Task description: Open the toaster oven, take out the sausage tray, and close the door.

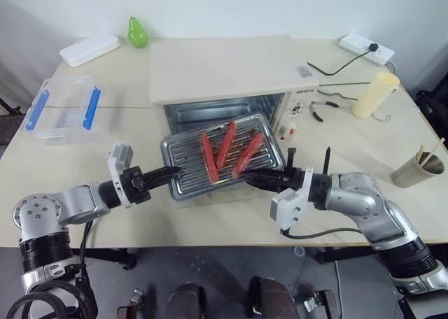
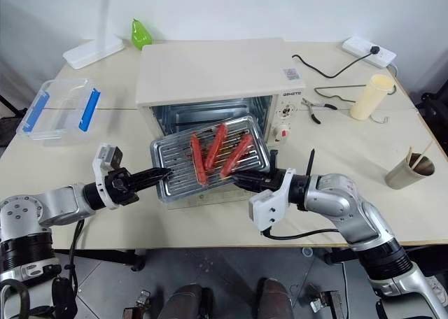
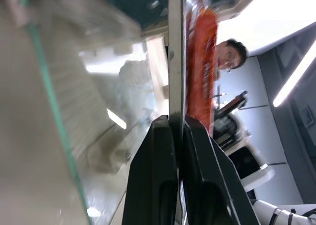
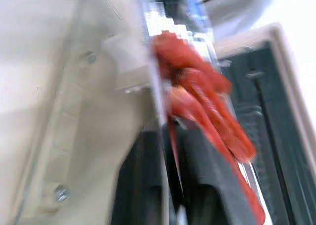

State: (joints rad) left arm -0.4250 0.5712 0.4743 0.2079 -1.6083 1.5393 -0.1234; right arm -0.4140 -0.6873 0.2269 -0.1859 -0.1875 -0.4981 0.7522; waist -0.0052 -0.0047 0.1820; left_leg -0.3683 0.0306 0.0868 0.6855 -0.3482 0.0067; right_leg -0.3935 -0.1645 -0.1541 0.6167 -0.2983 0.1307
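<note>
L hand (image 1: 170,173) pinching sausage tray (image 1: 220,154) edge, I see in wrist cam; R hand (image 1: 255,179) pinching it too. Door (image 1: 210,192) open under tray, head cams.

A cream-white toaster oven (image 1: 231,71) sits at the bench's far-middle, its glass door (image 2: 203,195) folded down flat toward the near edge. In front of the open cavity, above that door, a silver ribbed sausage tray (image 1: 183,166) carrying three red-orange sausages is tilted.
</note>
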